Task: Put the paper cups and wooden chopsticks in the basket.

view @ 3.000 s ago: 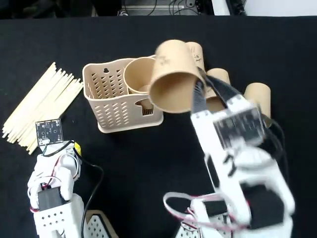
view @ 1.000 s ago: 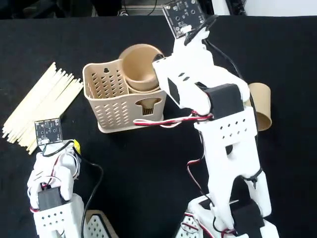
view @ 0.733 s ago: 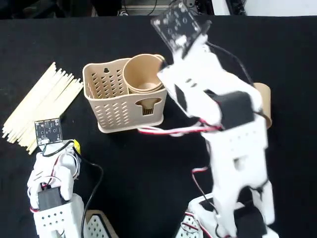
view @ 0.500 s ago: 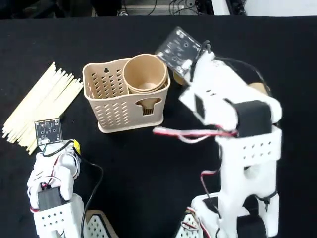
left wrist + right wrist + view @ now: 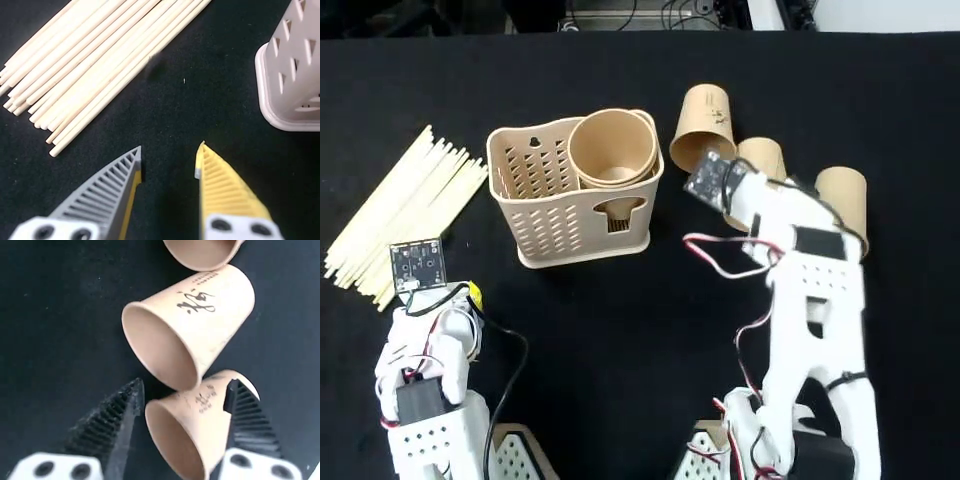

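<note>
STEP: picking up the next tan paper cup point(image 5: 195, 435), lying on the black counter point(image 5: 620, 340) right of the beige perforated plastic basket point(image 5: 550, 215) holding nested cups point(image 5: 612, 148) | NEXT: probably close, lift, carry left over the basket | right hand point(image 5: 185, 385): fingers apart, straddling that cup | left hand point(image 5: 170, 148): apart, low beside the pale wooden chopsticks point(image 5: 100, 65), far left

beige slotted plastic basket point(image 5: 555, 225): left half open, right half blocked by nested tan paper cups point(image 5: 612, 148) | bare black table point(image 5: 200, 100) between pale wooden chopsticks point(image 5: 100, 55) and basket
</note>
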Motion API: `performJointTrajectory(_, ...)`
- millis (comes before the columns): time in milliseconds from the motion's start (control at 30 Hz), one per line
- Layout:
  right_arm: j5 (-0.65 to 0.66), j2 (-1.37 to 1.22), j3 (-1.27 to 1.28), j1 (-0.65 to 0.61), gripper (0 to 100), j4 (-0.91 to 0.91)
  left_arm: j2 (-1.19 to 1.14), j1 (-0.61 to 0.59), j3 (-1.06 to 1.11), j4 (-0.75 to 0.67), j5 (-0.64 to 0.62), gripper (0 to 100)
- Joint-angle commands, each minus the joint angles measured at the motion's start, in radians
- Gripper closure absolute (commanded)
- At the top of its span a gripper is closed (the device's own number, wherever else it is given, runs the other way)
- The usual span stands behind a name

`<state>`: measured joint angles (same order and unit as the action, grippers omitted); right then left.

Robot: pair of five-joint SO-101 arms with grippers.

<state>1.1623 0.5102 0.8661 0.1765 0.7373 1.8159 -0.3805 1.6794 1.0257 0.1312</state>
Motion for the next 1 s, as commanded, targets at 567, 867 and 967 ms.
performJointTrajectory(567,-0.167,-0.220,0.073,-0.009,98.8,-0.614,0.008,-0.004,0.019,-0.020,0.005,82)
performJointTrajectory(867,-0.307,-0.021,0.110,-0.015,98.7,-0.578,0.008,-0.002,0.019,-0.020,0.005,82)
performJointTrajectory(967,-0.338,0.079,0.091,-0.011,98.7,-0.451,0.008,-0.002,0.019,-0.020,0.005,82)
